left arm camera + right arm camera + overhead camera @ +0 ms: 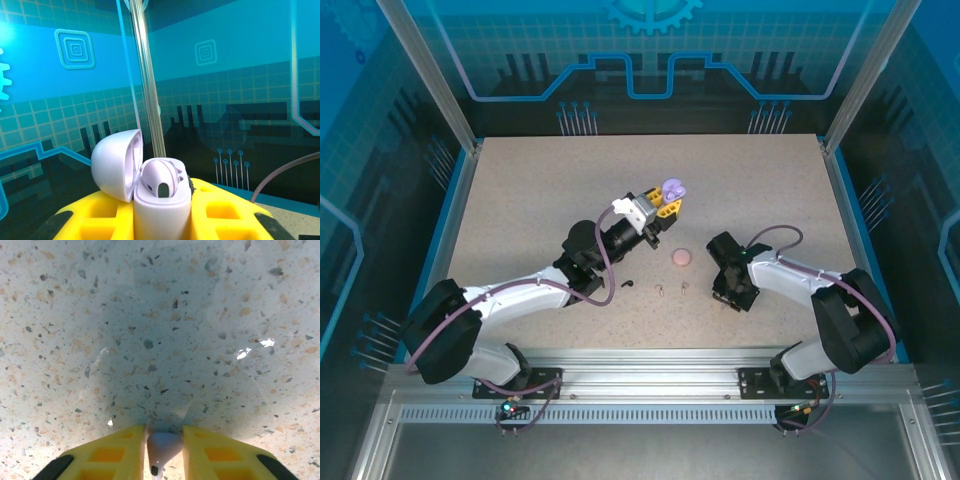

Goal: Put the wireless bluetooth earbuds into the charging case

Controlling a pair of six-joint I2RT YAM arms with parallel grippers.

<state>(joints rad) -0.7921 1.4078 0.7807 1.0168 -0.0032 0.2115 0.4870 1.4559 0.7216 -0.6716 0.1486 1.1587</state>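
Left wrist, left tool (162, 222) gripping case (161, 205), earbud (159, 177) inside, right tool (164, 457) open around second earbud (164, 444)

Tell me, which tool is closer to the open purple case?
Left. The left tool grips the open purple case; the right tool sits apart, low on the table, open around a pale earbud.

Speckled beige tabletop (520, 200), blue circuit-patterned walls (720, 60)
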